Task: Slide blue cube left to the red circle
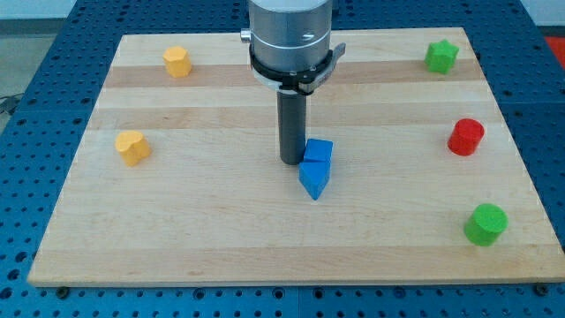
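Observation:
The blue cube (pixel 320 151) sits near the middle of the wooden board (pixel 221 230). A second blue block (pixel 313 178), wedge-like with a pointed lower end, touches it just below. My tip (pixel 292 161) stands right at the cube's left side, touching or nearly touching it. The red circle, a short red cylinder (pixel 465 137), stands far off at the view's right edge of the board, to the right of the cube.
A yellow hexagon-like block (pixel 177 61) sits at the top left and a yellow heart-like block (pixel 132 147) at the left. A green star (pixel 440 56) is at the top right. A green cylinder (pixel 485 223) is at the bottom right.

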